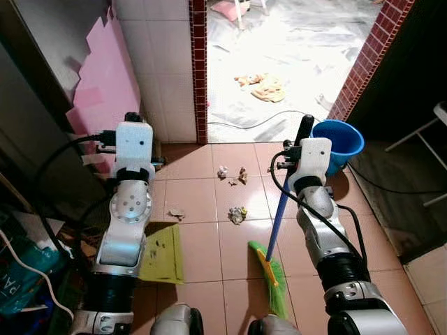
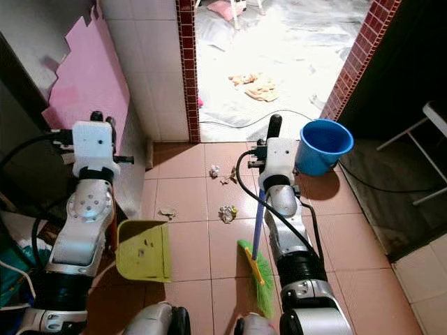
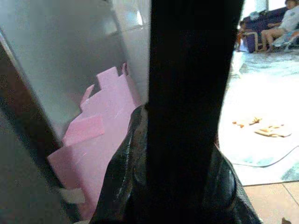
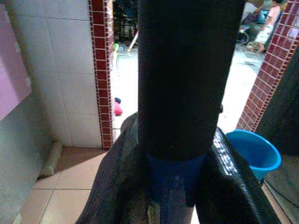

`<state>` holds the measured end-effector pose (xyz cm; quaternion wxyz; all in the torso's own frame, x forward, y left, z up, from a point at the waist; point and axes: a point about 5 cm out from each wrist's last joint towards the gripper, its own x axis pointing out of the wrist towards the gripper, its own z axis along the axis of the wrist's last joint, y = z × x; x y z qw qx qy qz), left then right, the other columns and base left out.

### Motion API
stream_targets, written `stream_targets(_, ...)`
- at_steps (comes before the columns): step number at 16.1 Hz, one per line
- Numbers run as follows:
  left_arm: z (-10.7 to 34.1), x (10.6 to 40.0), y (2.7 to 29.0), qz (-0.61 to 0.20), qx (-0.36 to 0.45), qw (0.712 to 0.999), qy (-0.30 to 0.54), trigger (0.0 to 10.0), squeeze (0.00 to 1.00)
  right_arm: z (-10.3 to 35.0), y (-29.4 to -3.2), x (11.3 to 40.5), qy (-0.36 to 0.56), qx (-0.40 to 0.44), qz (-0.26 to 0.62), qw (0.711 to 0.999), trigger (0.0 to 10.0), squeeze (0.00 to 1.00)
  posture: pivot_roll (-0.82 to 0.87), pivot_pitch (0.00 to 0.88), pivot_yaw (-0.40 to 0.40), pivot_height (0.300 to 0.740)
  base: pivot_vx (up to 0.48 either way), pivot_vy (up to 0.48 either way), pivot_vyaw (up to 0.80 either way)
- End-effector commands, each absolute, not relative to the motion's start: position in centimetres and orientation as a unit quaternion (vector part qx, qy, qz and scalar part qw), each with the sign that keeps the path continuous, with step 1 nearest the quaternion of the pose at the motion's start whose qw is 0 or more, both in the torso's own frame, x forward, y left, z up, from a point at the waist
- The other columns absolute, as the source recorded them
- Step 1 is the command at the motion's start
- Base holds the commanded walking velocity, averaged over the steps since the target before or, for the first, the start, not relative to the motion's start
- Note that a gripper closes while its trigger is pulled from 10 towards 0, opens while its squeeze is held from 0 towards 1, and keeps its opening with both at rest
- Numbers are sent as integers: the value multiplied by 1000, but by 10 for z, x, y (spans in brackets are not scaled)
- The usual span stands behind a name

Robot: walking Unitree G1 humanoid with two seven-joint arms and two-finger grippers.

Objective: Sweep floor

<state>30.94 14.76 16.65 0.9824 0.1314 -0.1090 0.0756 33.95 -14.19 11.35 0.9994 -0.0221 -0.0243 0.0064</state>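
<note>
1. Pink foam board (image 1: 105, 77): leans against the white tiled wall at far left, stored out of the working area.
2. Left end effector (image 3: 187, 154): clenched around a black handle (image 3: 191, 70), which the wrist view shows running up between its fingers. The arm holds it upright and to the left.
3. Yellow-green dustpan (image 2: 143, 259): hangs low beside the left arm, mouth facing the litter. Judged to belong to that black handle, kept near the floor to receive sweepings; the join itself is hidden.
4. Tiled floor (image 1: 202, 241): terracotta tiles carry scattered debris. A small scrap (image 1: 176, 213) lies nearest the dustpan, a crumpled wad (image 1: 237, 214) sits mid-floor, and further crumbs (image 1: 232, 174) lie towards the doorway. None is gathered, so sweeping appears barely begun.
5. Broom (image 1: 274, 241): blue shaft slanting down to green bristles (image 1: 276, 279) resting on the floor just right of the wad, placed to draw litter towards the dustpan.
6. Right end effector (image 4: 177, 186): grasping the broom near the black top grip (image 1: 304, 129), a high hold giving reach.
7. Blue bucket (image 1: 339, 143): stands by the brick door jamb, just beside the right arm; a wide stroke could strike it.
8. Bright room beyond the doorway holds rags (image 1: 262, 85) and a cable (image 1: 258, 124).
</note>
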Motion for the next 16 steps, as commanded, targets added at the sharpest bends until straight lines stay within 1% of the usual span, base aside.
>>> stream_targets(1, 183, 313, 140, 68, 137, 976, -152, 10000, 0, 120, -144, 340, -37, -19, 4, 999, 10000, 0, -17, 75, 0, 740, 0, 0, -800)
stream_targets(5, 185, 313, 139, 72, 161, 970, -166, 10000, 0, 119, -145, 339, -36, -22, 5, 999, 10000, 0, -18, 78, 0, 740, 0, 0, 0)
stream_targets(9, 189, 312, 129, 50, 190, 961, -196, 10000, 0, 119, -144, 339, -36, -22, 6, 999, 10000, 0, -20, 82, 3, 740, 0, 0, 0)
stream_targets(11, 188, 312, 127, 48, 190, 961, -197, 10000, 0, 119, -144, 339, -36, -21, 7, 999, 10000, 0, -20, 82, 3, 740, 0, 0, 0)
stream_targets(14, 188, 313, 125, 44, 188, 961, -198, 10000, 0, 119, -144, 339, -34, -20, 5, 999, 10000, 0, -22, 82, 4, 740, 0, 0, -721)
stream_targets(16, 185, 312, 122, 34, 175, 965, -194, 10000, 0, 119, -144, 339, -34, -21, 6, 999, 10000, 0, -22, 82, 4, 740, 0, 0, -231)
